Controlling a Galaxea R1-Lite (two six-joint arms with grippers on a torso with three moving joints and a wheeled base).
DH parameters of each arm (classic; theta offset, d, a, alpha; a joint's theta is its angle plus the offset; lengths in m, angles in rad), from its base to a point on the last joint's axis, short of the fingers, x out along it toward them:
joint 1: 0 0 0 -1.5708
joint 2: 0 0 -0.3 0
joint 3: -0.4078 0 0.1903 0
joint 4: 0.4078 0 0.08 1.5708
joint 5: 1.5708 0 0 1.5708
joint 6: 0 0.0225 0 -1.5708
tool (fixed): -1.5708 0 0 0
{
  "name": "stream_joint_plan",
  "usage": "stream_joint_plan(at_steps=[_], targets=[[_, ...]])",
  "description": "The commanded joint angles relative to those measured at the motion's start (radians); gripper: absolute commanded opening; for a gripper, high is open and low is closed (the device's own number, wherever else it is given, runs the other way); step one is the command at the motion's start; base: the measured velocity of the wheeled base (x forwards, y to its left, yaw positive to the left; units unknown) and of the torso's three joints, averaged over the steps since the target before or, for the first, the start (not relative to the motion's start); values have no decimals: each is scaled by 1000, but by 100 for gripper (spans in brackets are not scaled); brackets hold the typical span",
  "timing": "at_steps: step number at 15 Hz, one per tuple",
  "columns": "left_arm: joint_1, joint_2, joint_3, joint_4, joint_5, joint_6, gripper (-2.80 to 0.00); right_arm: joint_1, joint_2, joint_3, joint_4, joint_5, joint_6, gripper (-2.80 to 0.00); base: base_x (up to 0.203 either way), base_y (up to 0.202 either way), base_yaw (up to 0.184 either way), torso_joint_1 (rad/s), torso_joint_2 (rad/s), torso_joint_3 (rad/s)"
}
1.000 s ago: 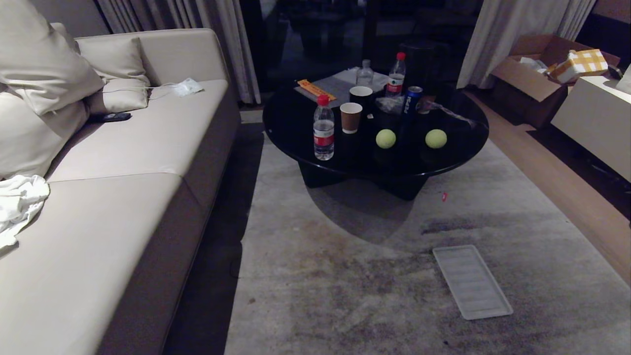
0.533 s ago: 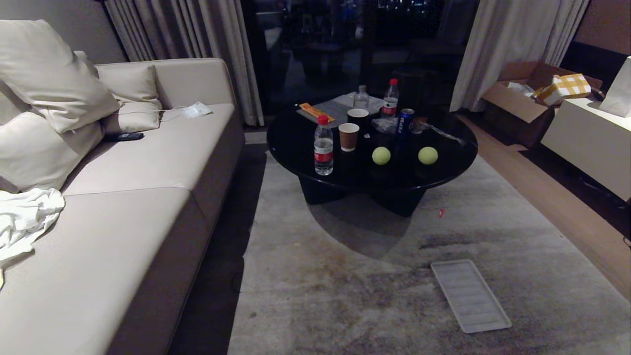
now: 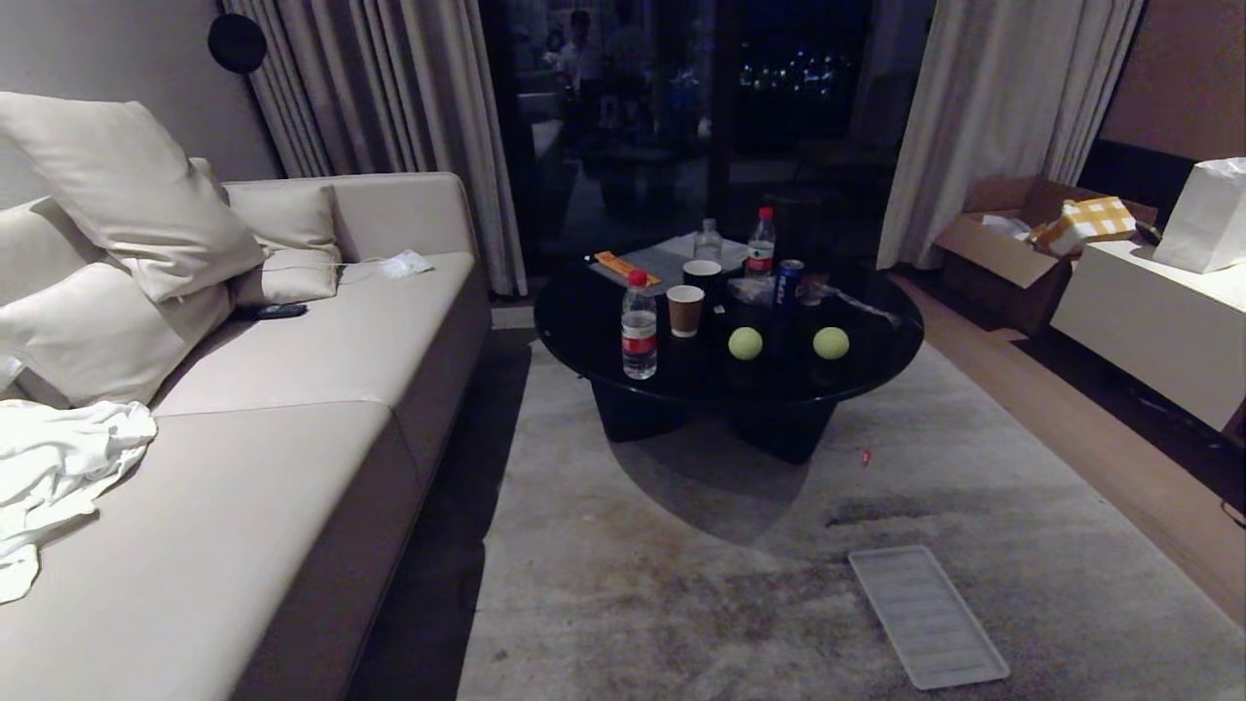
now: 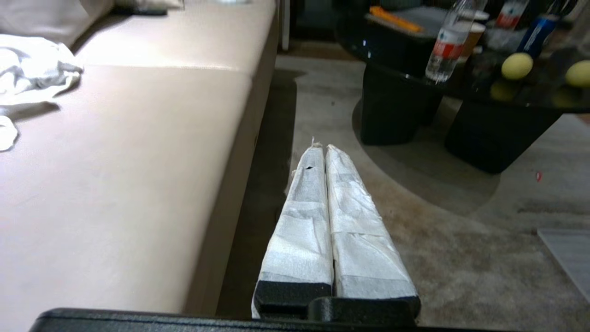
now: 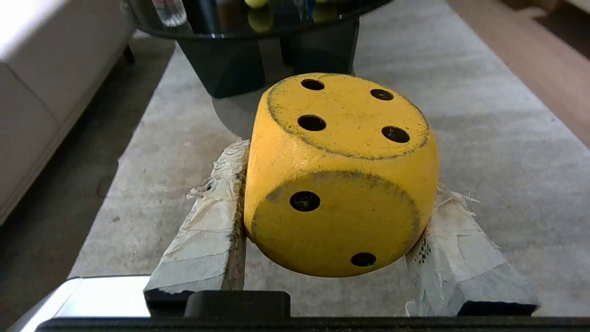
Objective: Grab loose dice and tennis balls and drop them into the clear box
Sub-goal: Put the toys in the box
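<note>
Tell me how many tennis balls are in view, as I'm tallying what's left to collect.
2. Both sit on the round black coffee table near its front edge: one tennis ball mid-table, the other to its right. More may be hidden.

yellow die (image 5: 341, 175), clamped in right end effector (image 5: 339, 184)

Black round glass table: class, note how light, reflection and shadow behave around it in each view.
Head view: the black round glass table mirrors the two yellow-green tennis balls and casts a dark rounded shadow on the grey carpet. Left wrist view: a small glint on the rim. Right wrist view: the tabletop shines, behind the yellow dotted die in the right gripper.
</note>
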Motion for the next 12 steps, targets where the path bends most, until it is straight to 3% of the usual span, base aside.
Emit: stream_joint_plan(at_steps=[1,6,12], targets=[[0,1,2,0,0,4,-280,0,1,0,1,0,0,-280,0,0,0,9,2,206],[0,1,2,0,0,4,-280,0,1,0,1,0,-1,-280,0,0,0,1,3,57],[0,1,2,0,2,0,-280,0,1,0,1,0,3,-280,1,7,-150,5,1,6]])
